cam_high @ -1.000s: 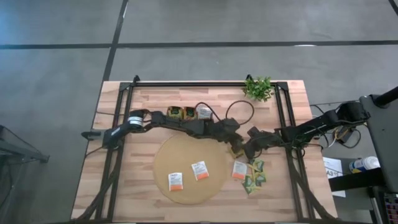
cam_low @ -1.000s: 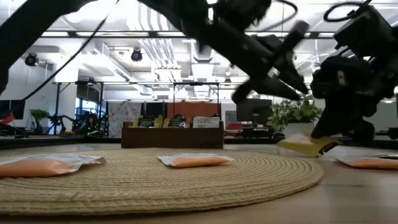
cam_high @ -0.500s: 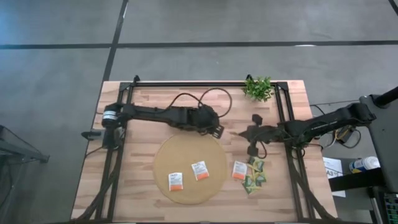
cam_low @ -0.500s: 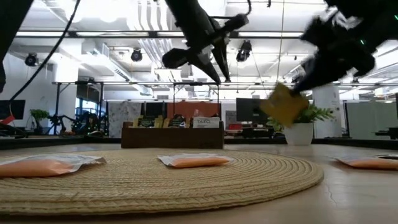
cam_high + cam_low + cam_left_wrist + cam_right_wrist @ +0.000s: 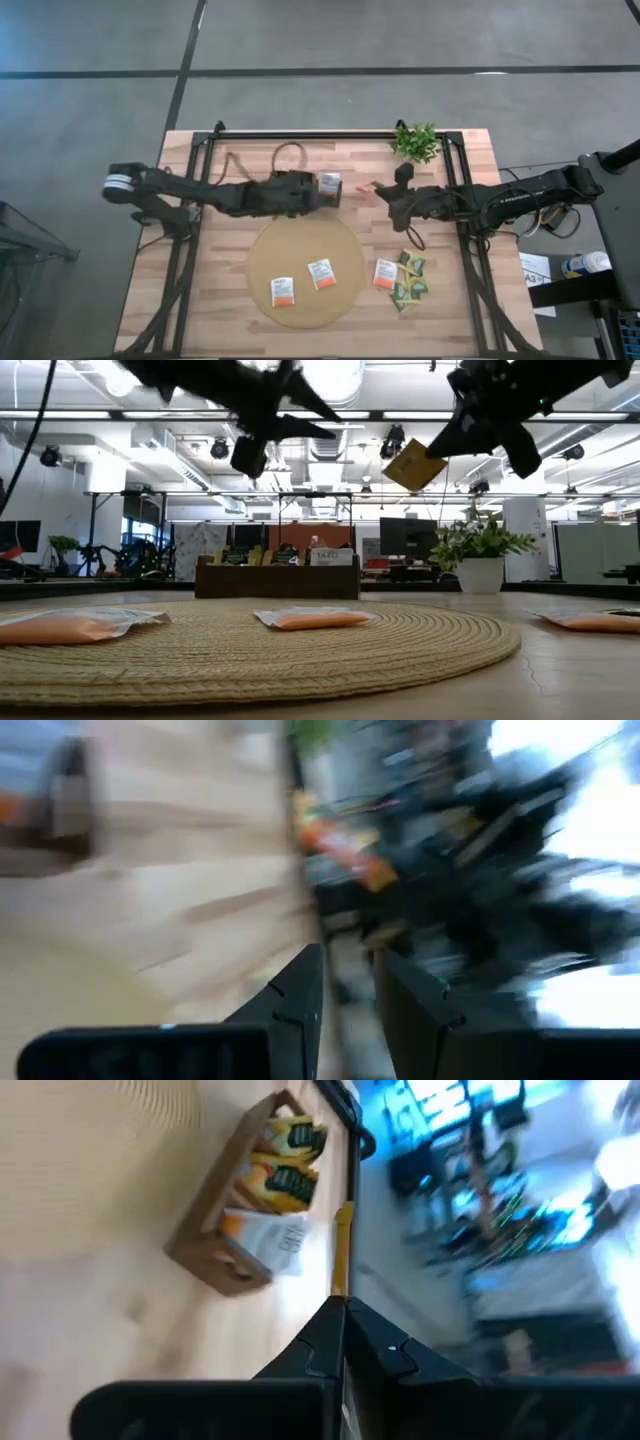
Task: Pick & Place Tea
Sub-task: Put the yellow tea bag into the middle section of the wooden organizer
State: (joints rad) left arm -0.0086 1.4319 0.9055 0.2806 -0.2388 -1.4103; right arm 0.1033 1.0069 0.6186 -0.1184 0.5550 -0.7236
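Two dark robot arms reach over the pale wooden table (image 5: 200, 300). Right gripper (image 5: 340, 1305), raised beside the small green potted plant (image 5: 415, 142), has its fingers pressed shut on a yellow square tea sachet (image 5: 415, 464), seen edge-on in the right wrist view. Left gripper (image 5: 345, 982) hangs above the dark brown wooden tray (image 5: 215, 1245) at the far side of the round tan woven mat (image 5: 300, 270); its fingers stand partly apart, empty. Two white-and-orange sachets (image 5: 283, 292) lie on the mat; a third, with green ones (image 5: 410, 285), lies beside it.
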